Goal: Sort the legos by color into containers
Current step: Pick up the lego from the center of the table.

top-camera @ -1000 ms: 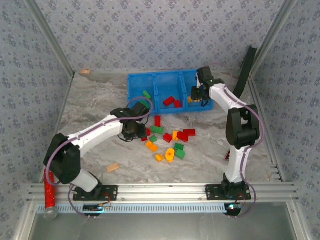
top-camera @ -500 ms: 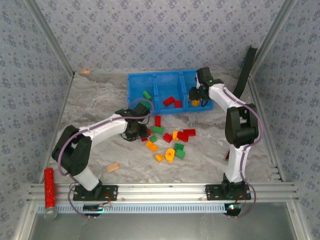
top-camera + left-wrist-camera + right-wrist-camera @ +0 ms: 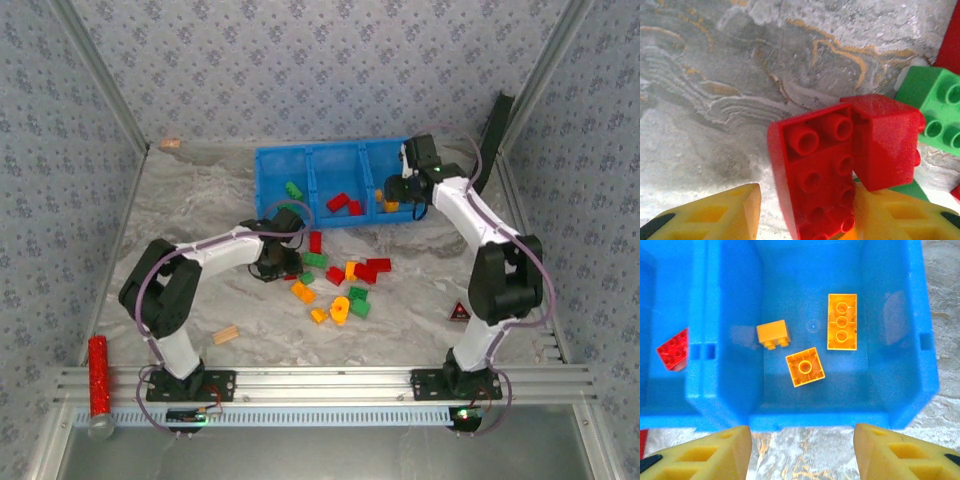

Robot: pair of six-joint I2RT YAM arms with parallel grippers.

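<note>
**Fig.: Red brick, pick to bin**

L gripper (image 3: 284, 263) straddles red studded plastic brick (image 3: 815, 165) beside loose bricks (image 3: 375, 267). Lift straight, clear neighbours, drop in mid bay of bright blue three-bay plastic tray (image 3: 272, 175). R gripper (image 3: 802, 432) agape, empty, over orange bay.

We find bare surface (image 3: 190, 210) left of the blue tray (image 3: 262, 190) and along the near rail (image 3: 320, 380), whereas loose legos (image 3: 345, 285) clutter the middle, a wooden block (image 3: 226, 335) lies front-left, and the right pincer (image 3: 801, 432) gapes unobstructed above the tray's right compartment.
</note>
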